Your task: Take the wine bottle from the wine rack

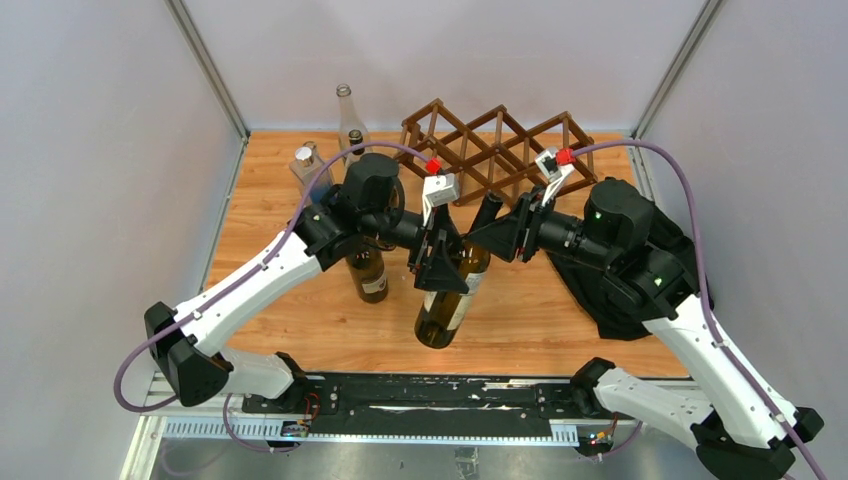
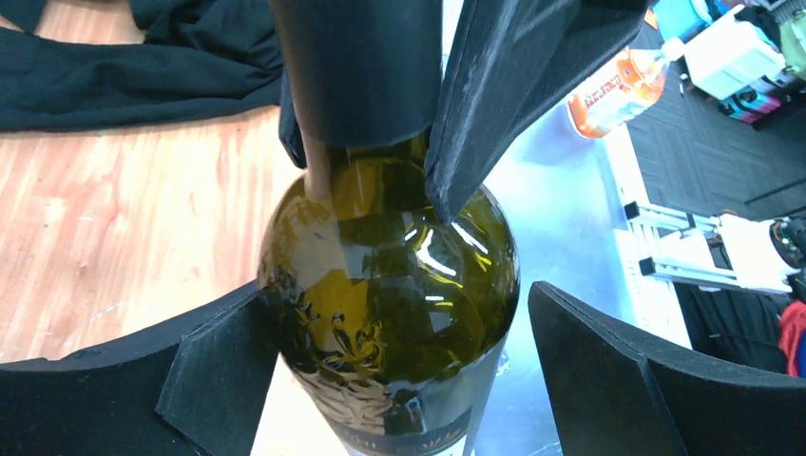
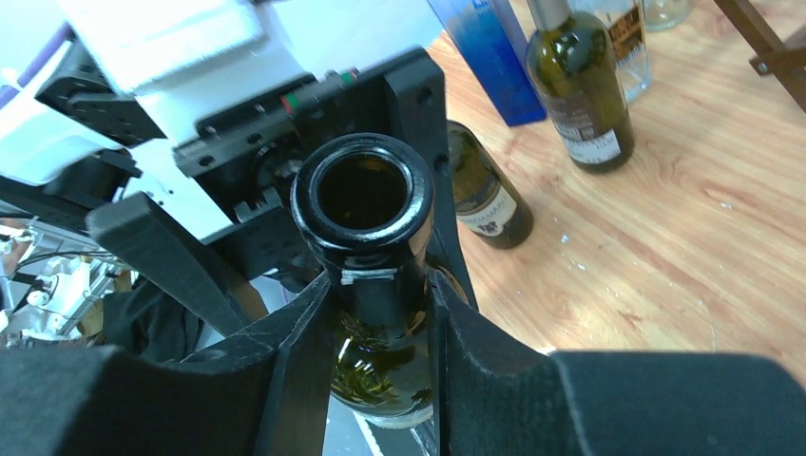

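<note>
The right gripper (image 3: 378,296) is pinching the wine bottle (image 1: 447,315) by its neck; the left gripper (image 2: 399,318) is holding its 2 fingers spread around the body.

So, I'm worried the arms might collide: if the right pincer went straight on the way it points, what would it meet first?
Likely the left pincer, open around the wine bottle just ahead; the gap between them is unclear.

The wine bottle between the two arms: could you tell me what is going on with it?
The right gripper is shut on the neck of the wine bottle, holding it tilted in front of the wine rack, out of its cells. The left gripper straddles the bottle's body, open, with a gap at one finger. To the left, other bottles stand on the table.
</note>
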{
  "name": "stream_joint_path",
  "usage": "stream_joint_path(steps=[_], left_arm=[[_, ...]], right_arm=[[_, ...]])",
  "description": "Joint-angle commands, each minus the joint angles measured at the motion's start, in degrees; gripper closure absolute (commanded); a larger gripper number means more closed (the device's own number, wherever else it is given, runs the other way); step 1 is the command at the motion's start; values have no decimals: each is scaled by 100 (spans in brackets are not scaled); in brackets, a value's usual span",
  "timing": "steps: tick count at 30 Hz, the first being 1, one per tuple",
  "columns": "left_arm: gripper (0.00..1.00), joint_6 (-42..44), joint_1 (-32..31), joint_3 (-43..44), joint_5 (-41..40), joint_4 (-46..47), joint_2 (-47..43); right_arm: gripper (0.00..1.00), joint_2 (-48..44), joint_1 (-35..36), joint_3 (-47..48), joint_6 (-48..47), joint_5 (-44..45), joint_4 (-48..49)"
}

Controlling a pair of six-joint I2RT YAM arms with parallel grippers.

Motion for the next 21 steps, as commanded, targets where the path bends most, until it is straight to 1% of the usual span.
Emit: stream_joint_path(steps=[1, 3, 5, 6, 9, 11, 12, 14, 16, 18, 20, 21], left_arm=[[0, 120, 143, 147, -206, 208, -140], [0, 229, 246, 215, -388, 37, -156], [0, 507, 402, 444, -597, -433, -120], [0, 662, 509, 677, -695, -777, -60], [0, 1171, 1074, 2021, -997, -2447, 375], [0, 1476, 1681, 2919, -808, -3374, 693], [0, 1436, 2052, 3256, -652, -3568, 787], [0, 1221, 2882, 3642, -475, -3621, 770], [0, 1189, 3702, 3804, -373, -3621, 664], [0, 1359, 4370, 3706, -406, -3621, 475], [0, 1708, 4947, 3338, -724, -3697, 254], [0, 1975, 5068, 3201, -939, -3831, 140]], right_arm=[[100, -88, 47, 45, 21, 187, 50], [100, -55, 51, 64, -37, 230, -39], [100, -13, 51, 72, -152, 388, -160], [100, 0, 48, 53, -295, 491, -206], [100, 7, 60, -114, -684, 902, -208], [100, 24, 73, -273, -954, 1194, -65], [100, 85, 94, -345, -1080, 1354, 3], [100, 225, 118, -409, -1317, 1568, 166], [100, 416, 154, -453, -1485, 1780, 345], [100, 590, 173, -509, -1598, 1996, 594], [100, 776, 233, -563, -1713, 2186, 862], [100, 867, 277, -576, -1768, 2310, 989]])
